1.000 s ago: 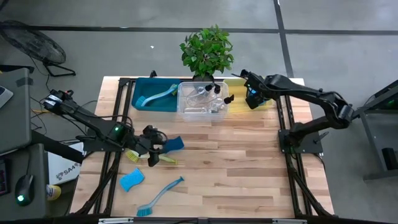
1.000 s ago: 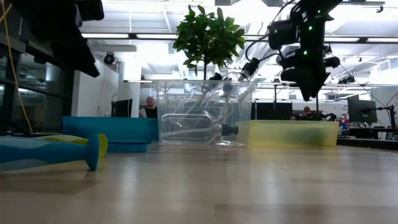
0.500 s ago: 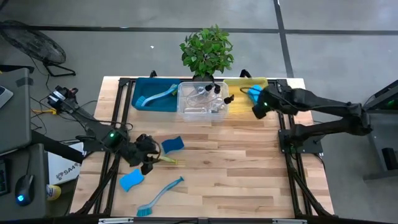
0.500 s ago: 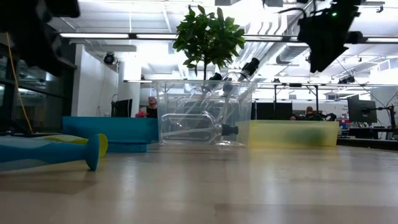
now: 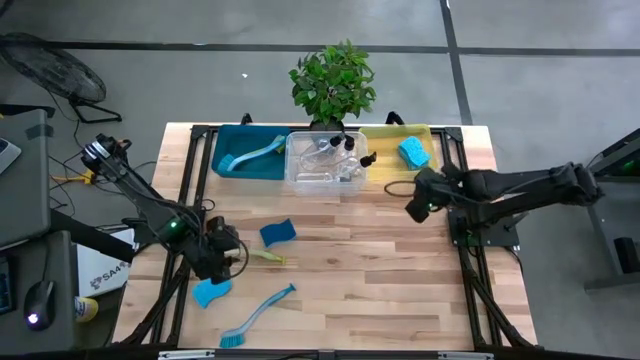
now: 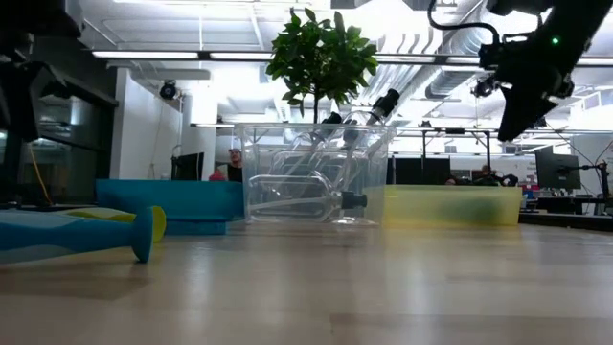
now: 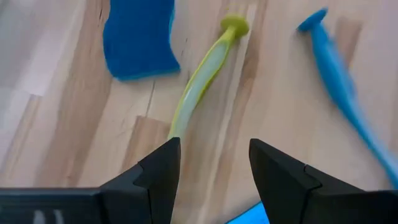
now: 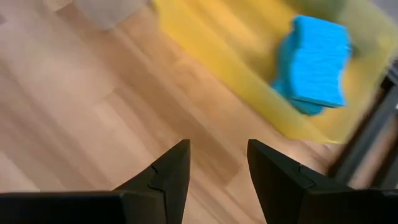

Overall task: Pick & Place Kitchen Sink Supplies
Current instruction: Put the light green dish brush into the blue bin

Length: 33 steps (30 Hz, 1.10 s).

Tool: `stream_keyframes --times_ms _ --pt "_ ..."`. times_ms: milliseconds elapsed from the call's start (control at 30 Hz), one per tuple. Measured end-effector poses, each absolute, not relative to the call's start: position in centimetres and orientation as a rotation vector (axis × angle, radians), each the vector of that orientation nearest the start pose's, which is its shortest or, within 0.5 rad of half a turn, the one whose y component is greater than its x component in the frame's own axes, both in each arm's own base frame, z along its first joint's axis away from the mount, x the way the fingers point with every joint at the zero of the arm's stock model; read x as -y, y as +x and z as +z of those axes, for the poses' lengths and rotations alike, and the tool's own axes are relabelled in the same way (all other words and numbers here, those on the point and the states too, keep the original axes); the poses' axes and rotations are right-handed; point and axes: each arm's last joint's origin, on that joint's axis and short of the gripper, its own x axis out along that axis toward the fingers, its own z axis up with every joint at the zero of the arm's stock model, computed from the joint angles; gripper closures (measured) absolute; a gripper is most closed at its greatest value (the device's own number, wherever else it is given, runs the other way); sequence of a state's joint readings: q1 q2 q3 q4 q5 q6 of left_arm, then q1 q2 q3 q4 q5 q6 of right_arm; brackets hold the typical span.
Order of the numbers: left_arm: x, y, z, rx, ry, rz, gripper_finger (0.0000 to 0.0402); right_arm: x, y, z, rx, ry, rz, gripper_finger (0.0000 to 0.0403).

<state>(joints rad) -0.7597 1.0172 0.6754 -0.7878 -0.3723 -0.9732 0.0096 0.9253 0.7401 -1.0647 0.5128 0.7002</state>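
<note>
L gripper point(image 7: 211, 168) hovering w/ fingers apart, empty, over yellow-green brush point(image 7: 202, 74) lying on table point(image 5: 400, 290) betw 2 blue sponges point(image 5: 277, 233) & nr blue brush point(image 5: 258, 316). R gripper point(image 8: 214, 165) sitting just in front of yellow bin point(image 5: 380, 135), fingers apart, empty; a 3rd sponge point(image 8: 314, 62) lying in that bin

A bright blue sponge point(image 5: 412, 152) is lying in the yellow bin point(image 5: 378, 135) at the table's far edge, beside the clear bin point(image 5: 300, 176) and teal bin point(image 5: 228, 168). Two more blue sponges point(image 5: 277, 233), a blue brush point(image 5: 258, 316) and what is looking like a yellow-green brush point(image 7: 202, 74) are lying on pale, streaky wood point(image 5: 380, 280).
</note>
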Motion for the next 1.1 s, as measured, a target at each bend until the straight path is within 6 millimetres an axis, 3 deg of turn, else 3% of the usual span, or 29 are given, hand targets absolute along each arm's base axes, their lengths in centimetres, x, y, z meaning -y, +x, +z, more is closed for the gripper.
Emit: stream_keyframes --times_ms 267,667,1100 --pt "10.9 13.1 20.5 -1.026 -0.116 0.101 0.0213 -0.3 14.8 22.4 -0.957 0.241 -0.723 0.0249" --pt "12.0 14.2 17.2 -1.137 0.01 0.158 0.0213 -2.3 15.4 23.1 -0.811 0.19 -0.633 0.0249" --pt "12.3 14.5 15.9 -1.207 0.057 0.197 0.0213 -7.2 16.3 25.0 -0.519 0.147 -0.369 0.0249"
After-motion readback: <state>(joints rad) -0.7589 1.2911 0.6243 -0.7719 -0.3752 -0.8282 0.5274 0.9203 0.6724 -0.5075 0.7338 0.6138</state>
